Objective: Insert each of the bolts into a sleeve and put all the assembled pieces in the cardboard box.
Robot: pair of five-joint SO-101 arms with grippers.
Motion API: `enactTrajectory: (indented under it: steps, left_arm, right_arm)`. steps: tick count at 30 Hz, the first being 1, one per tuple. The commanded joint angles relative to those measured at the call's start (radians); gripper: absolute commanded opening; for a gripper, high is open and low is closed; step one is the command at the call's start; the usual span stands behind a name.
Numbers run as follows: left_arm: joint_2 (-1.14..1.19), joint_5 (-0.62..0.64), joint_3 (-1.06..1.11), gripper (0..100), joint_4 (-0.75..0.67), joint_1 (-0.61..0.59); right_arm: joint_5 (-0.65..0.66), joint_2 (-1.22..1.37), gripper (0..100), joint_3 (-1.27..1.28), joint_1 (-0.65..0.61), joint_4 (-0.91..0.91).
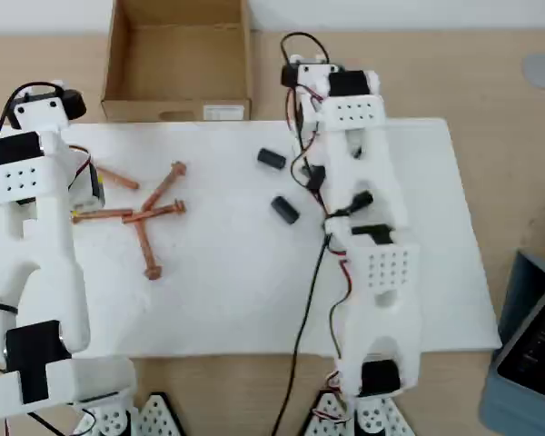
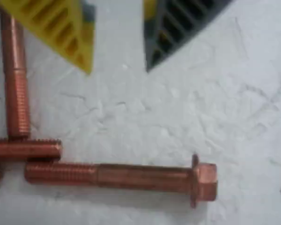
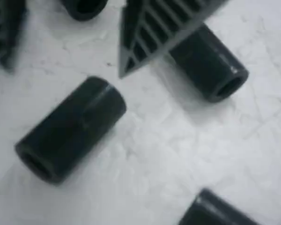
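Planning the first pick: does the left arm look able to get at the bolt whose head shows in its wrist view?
Probably yes. The left gripper hangs open over the white mat, and the bolt lies flat close by with nothing over it; only its threaded end nears another bolt.

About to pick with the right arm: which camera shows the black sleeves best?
The right wrist view: one sleeve lies close by the open right pincer, its bore visible, a second partly behind it. The high view shows two sleeves small on the white mat beside the right arm. The left wrist view faces the bolts.
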Motion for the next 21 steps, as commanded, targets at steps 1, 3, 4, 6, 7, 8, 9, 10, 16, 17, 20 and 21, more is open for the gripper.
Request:
enactTrajectory:
  steps: [1,3,4,6,7,8,9,10,16,17,20,21]
  left_arm:
    - [-0.002,-0.008,-0.044,8,0.0,-0.012]
    - [-0.002,-0.008,-0.044,8,0.0,-0.012]
    - [-0.002,-0.008,-0.044,8,0.0,-0.012]
    - [-0.002,-0.008,-0.044,8,0.0,-0.012]
    - [-0.002,-0.008,-0.044,8,0.0,-0.012]
    - [-0.002,-0.008,-0.044,8,-0.002,-0.012]
    - [-0.002,-0.008,-0.044,8,-0.002,-0.012]
    - [-0.002,-0.008,-0.044,8,-0.002,-0.012]
    - [-0.002,-0.008,-0.043,8,-0.002,-0.012]
    - [-0.002,-0.008,-0.043,8,-0.002,-0.012]
    - [-0.002,-0.008,-0.029,8,-0.008,-0.012]
    - [-0.002,-0.008,-0.017,8,-0.018,-0.012]
  right_arm:
    - [-0.005,0.019,18.2,-0.088,-0.01,0.011]
    - [-0.003,0.039,18.3,-0.101,-0.012,0.009]
    - [-0.003,0.05,18.3,-0.104,-0.012,0.008]
    - [0.0,0.076,18.3,-0.111,-0.012,0.006]
    - [0.0,0.088,18.3,-0.113,-0.012,0.006]
    - [0.0,0.099,18.3,-0.116,-0.012,0.006]
    - [0.0,0.11,18.3,-0.122,-0.012,0.006]
    - [0.002,0.117,18.3,-0.133,-0.012,0.006]
    - [0.003,0.171,18.2,-0.188,-0.019,0.009]
    - [0.003,0.179,18.2,-0.189,-0.019,0.009]
    - [0.003,0.199,18.1,-0.191,-0.018,0.009]
    - [0.003,0.203,18.1,-0.191,-0.018,0.011]
